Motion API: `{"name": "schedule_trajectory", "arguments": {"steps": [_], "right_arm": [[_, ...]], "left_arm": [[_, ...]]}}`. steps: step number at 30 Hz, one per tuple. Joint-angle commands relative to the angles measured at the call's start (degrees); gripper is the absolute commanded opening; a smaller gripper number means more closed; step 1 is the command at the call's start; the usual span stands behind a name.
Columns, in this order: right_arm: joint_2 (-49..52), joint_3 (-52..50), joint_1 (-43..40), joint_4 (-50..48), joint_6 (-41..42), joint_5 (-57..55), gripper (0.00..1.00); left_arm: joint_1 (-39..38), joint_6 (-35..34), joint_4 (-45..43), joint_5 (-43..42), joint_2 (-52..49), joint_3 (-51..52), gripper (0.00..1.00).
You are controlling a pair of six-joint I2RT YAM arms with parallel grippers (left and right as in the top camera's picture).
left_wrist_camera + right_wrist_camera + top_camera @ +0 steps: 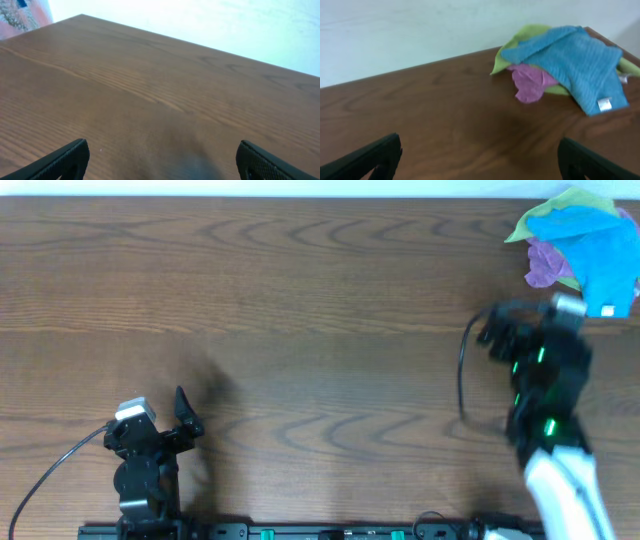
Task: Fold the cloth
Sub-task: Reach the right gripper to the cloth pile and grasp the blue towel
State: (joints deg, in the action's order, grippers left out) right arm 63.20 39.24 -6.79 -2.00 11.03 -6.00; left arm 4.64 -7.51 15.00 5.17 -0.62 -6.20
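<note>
Currently no fold is made: the cloth [575,62] lies crumpled atop the lime-green cloth [520,40]. The right hand [480,162], near the lime-green cloth, stands wide and empty; the left hand [162,160], well apart from it, likewise. Grasping, spreading and folding are judged outstanding.

This looks like a robotics lab bench rather than a home or a shop. Two robot arms, the left arm [145,465] and the right arm [548,395], stand on a black mounting rail [300,532] along the near edge of a wood-grain table [300,300], and a loose cable [60,450] trails off the left one. A plain pale wall [395,30] backs the table. A blue cloth [580,60], a lime-green cloth [520,37] and a purple cloth [532,82] lie heaped at the far right corner like test props.
</note>
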Motion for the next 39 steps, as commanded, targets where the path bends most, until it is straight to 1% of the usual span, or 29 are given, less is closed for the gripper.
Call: {"name": "schedule_trajectory", "arguments": {"steps": [1, 4, 7, 13, 17, 22, 25, 28, 30, 32, 34, 35, 39], "right_arm": [[10.2, 11.5, -3.0, 4.8, -2.4, 2.5, 0.99], [19.5, 22.5, -5.8, 12.3, -3.9, 3.4, 0.99], [25.2, 28.7, -8.8, 15.6, -3.9, 3.3, 0.99], [30.9, 35.1, -15.0, 17.9, -5.8, 3.3, 0.99], [34.7, 39.7, -18.2, 21.4, -7.5, 3.2, 0.99], [42.4, 46.5, -20.7, 26.9, -7.5, 3.0, 0.99], [48.0, 51.2, -21.0, 33.3, -7.5, 4.3, 0.99], [48.7, 51.4, -21.0, 35.3, -7.4, 6.4, 0.99], [48.7, 51.4, -20.9, 35.1, -7.4, 6.5, 0.99], [48.7, 51.4, -20.9, 34.4, -6.7, 6.8, 0.95], [48.7, 51.4, -21.0, 34.0, -7.1, 6.7, 0.97], [48.7, 51.4, -20.9, 33.5, -8.8, 6.7, 0.99], [50.2, 51.5, -20.9, 31.6, -9.4, 5.4, 0.99]], "left_arm": [[-0.2, 0.0, 0.5, 0.8, 0.4, 1.4, 0.95], [-0.2, 0.0, 0.5, 0.8, 0.4, 1.4, 0.95], [-0.2, 0.0, 0.5, 0.8, 0.4, 1.4, 0.95], [-0.2, 0.0, 0.5, 0.8, 0.4, 1.4, 0.95], [-0.2, 0.0, 0.5, 0.8, 0.4, 1.4, 0.95], [-0.2, 0.0, 0.5, 0.8, 0.4, 1.4, 0.95], [-0.2, 0.0, 0.6, 0.8, 0.4, 1.4, 0.95], [-0.2, 0.0, 0.5, 0.8, 0.4, 1.4, 0.95], [-0.2, 0.0, 0.5, 0.8, 0.4, 1.4, 0.95], [-0.2, 0.0, 0.5, 0.8, 0.4, 1.4, 0.95], [-0.2, 0.0, 0.5, 0.8, 0.4, 1.4, 0.95], [-0.2, 0.0, 0.5, 0.8, 0.4, 1.4, 0.95], [-0.2, 0.0, 0.5, 0.8, 0.4, 1.4, 0.95]]}}
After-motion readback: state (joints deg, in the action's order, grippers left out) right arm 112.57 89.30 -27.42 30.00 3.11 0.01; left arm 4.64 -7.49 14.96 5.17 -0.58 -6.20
